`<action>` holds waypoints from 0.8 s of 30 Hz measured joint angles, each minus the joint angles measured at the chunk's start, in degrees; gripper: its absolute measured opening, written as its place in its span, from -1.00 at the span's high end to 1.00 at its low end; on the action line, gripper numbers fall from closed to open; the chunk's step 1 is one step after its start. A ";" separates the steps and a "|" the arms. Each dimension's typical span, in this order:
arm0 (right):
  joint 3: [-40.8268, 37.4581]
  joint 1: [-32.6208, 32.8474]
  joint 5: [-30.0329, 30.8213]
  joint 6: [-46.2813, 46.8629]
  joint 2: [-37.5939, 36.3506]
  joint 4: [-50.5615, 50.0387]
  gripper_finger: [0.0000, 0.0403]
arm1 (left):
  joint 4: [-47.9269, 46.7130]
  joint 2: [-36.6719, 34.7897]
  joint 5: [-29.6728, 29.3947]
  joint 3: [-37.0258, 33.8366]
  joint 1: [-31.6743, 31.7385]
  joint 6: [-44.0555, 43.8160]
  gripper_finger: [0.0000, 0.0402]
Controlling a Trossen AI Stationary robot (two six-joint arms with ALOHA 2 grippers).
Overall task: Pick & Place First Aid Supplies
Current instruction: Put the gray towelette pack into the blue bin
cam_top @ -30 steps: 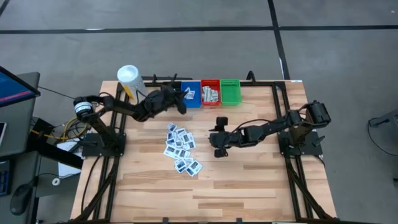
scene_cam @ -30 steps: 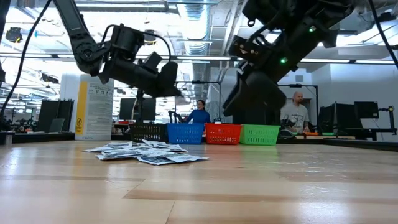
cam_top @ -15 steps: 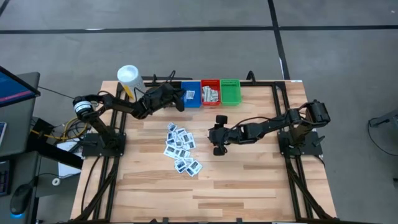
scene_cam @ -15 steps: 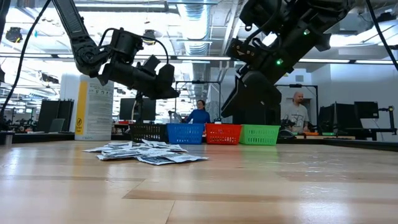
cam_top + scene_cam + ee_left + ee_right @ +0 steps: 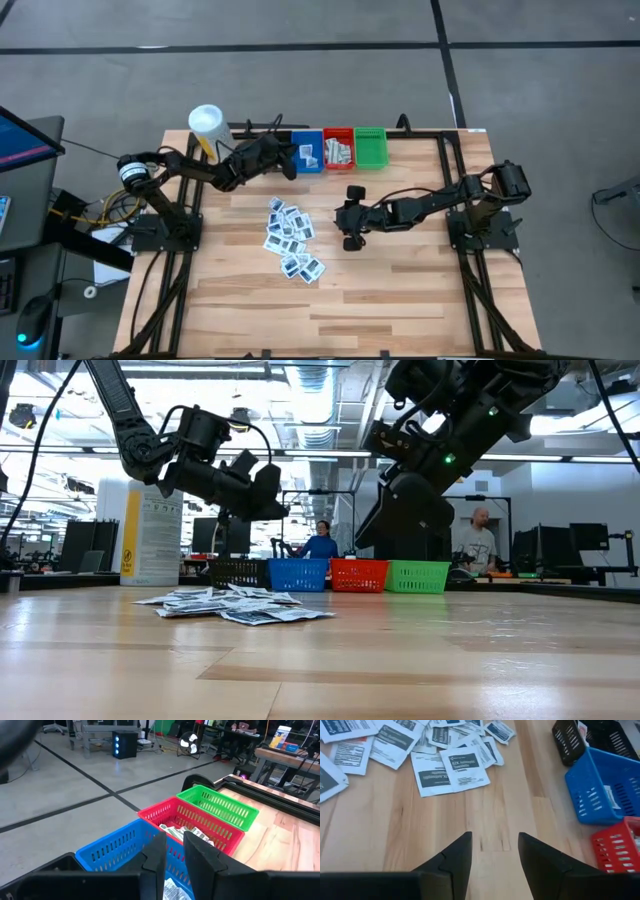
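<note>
The left claw [image 5: 291,160] hangs over the blue bin [image 5: 309,160], its fingers slightly parted with nothing visible between them; I judge this to be the drop-off step. The right claw [image 5: 350,230] hovers released and empty above bare desk [image 5: 400,290]. The heap of first aid packets [image 5: 291,238] lies on the desk at 9 o'clock from the right claw, near but not touching. Next, that claw likely needs to shift toward the heap and descend on 1 packet.
</note>
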 joint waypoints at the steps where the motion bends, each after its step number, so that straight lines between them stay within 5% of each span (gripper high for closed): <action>1: 0.00 0.00 -0.11 0.14 0.00 0.05 0.24 | -0.07 0.02 -0.04 -0.02 -0.17 -0.02 0.67; 9: 0.00 0.00 -0.37 1.71 -0.02 2.30 0.26 | -0.05 0.02 -0.02 -0.49 -3.71 0.16 0.67; 15: 0.00 0.00 -6.92 1.92 -0.02 7.95 0.29 | -0.07 0.04 0.02 -4.44 -7.99 0.20 0.67; 24: -0.03 0.04 -12.33 1.63 10.28 28.38 0.30 | 0.17 -2.79 0.18 -12.47 -16.08 0.92 0.67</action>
